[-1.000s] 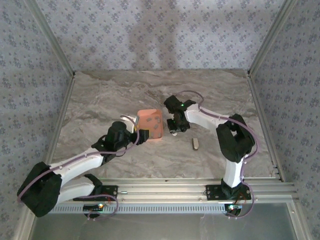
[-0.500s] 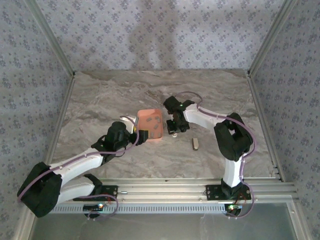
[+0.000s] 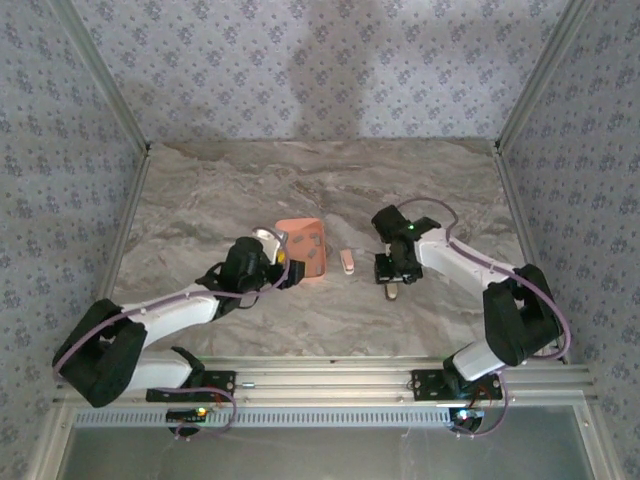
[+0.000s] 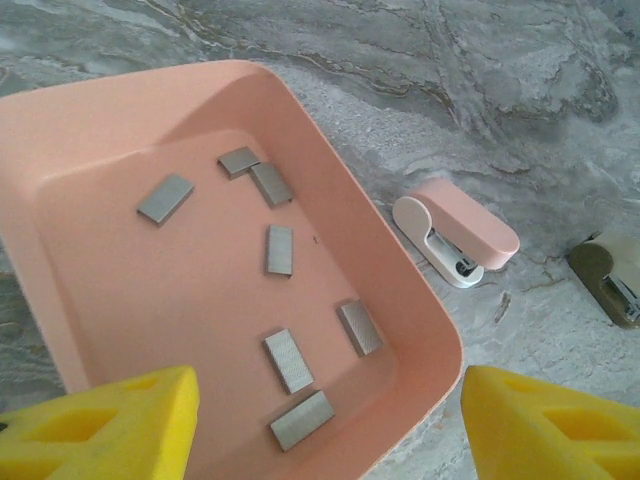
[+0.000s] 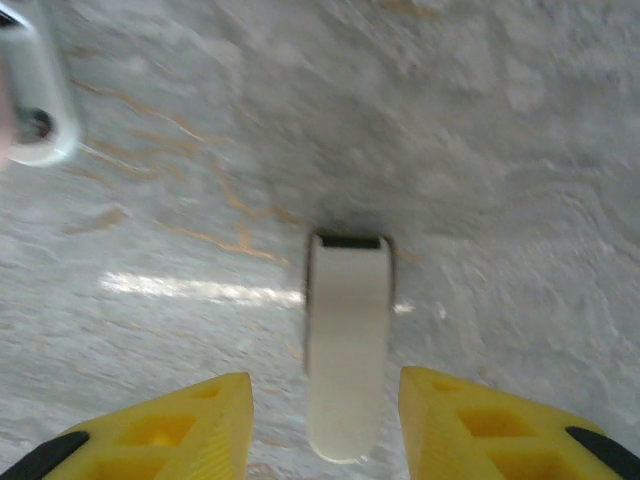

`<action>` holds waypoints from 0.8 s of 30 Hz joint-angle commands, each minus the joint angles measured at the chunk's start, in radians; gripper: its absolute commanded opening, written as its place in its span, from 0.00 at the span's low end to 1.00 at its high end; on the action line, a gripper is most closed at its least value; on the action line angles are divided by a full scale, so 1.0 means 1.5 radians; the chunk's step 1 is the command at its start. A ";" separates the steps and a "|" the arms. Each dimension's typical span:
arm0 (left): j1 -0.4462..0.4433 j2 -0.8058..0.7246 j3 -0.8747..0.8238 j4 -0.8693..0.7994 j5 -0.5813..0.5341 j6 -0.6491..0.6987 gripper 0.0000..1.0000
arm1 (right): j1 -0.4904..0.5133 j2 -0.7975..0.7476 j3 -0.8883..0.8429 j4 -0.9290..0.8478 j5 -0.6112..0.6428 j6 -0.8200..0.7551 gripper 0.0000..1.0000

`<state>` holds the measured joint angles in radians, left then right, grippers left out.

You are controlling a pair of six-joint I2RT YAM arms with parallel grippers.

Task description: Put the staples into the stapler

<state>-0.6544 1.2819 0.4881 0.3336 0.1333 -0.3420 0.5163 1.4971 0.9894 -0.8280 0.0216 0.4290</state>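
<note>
The pale pink-and-white stapler (image 3: 347,262) (image 4: 455,240) lies shut on the marble table, just right of the salmon-orange tray (image 3: 290,232) (image 4: 90,120). Several grey staples (image 4: 280,250) lie loose inside the tray. My left gripper (image 3: 280,268) (image 4: 330,405) is open, its yellow fingers straddling the tray's near corner without touching a staple. My right gripper (image 3: 393,275) (image 5: 325,400) is open over a small pale beige stapler-like piece (image 5: 347,350) (image 3: 392,292), one finger on each side with a gap. The pink stapler's end (image 5: 30,100) shows at the upper left of the right wrist view.
The beige piece (image 4: 605,280) lies to the right of the pink stapler. The marble table (image 3: 220,190) is walled by patterned panels, with a metal rail along the near edge (image 3: 400,375).
My right gripper opened, left the pink stapler lying beside the tray, and moved right and nearer over the beige piece. The left gripper shifted slightly closer to the tray.
</note>
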 commanded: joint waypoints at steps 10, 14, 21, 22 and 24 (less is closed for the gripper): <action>-0.005 0.032 0.040 0.033 0.029 -0.004 0.70 | -0.003 -0.019 -0.049 -0.007 -0.010 0.019 0.45; -0.006 0.030 0.040 0.029 0.030 -0.003 0.70 | -0.003 -0.015 -0.057 0.007 -0.017 0.021 0.42; -0.006 0.029 0.038 0.028 0.027 -0.004 0.69 | -0.003 0.000 -0.061 0.019 -0.026 0.021 0.36; -0.006 0.028 0.038 0.028 0.026 -0.004 0.69 | -0.003 0.001 -0.061 0.022 -0.027 0.021 0.35; -0.006 0.027 0.036 0.028 0.026 -0.003 0.70 | -0.003 0.005 -0.059 0.023 -0.027 0.021 0.32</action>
<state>-0.6567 1.3254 0.5232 0.3565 0.1616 -0.3420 0.5117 1.4918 0.9051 -0.7910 -0.0132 0.4488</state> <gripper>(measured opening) 0.696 0.325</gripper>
